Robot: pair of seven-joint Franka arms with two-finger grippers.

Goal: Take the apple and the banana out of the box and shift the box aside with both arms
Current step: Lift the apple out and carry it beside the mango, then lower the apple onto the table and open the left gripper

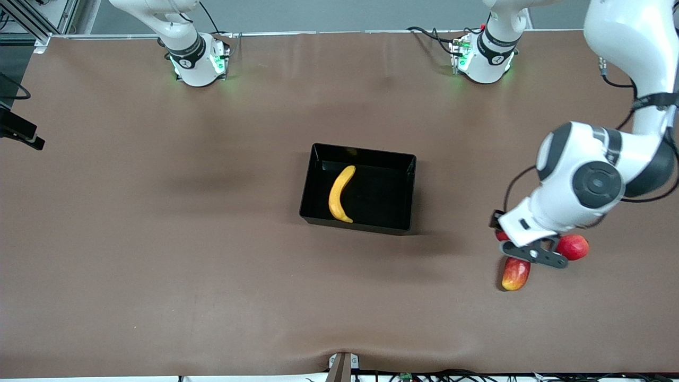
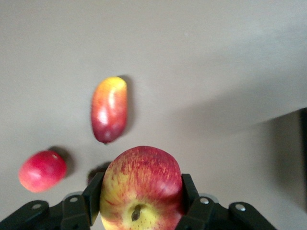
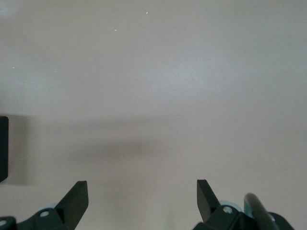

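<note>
Your left end effector is clamped on the apple, one finger pressed to each side, and it hangs above the worktop toward the left arm's end. Below it you can see the mango lying on the brown surface and the plain red fruit just beside it, a little farther from the front camera; the two are near each other but not touching. Your right end effector has its fingers wide apart with nothing between them, over bare worktop; that arm waits. The banana lies in the black box, which sits mid-worktop, and it rests toward the right arm's side of the box floor.
</note>
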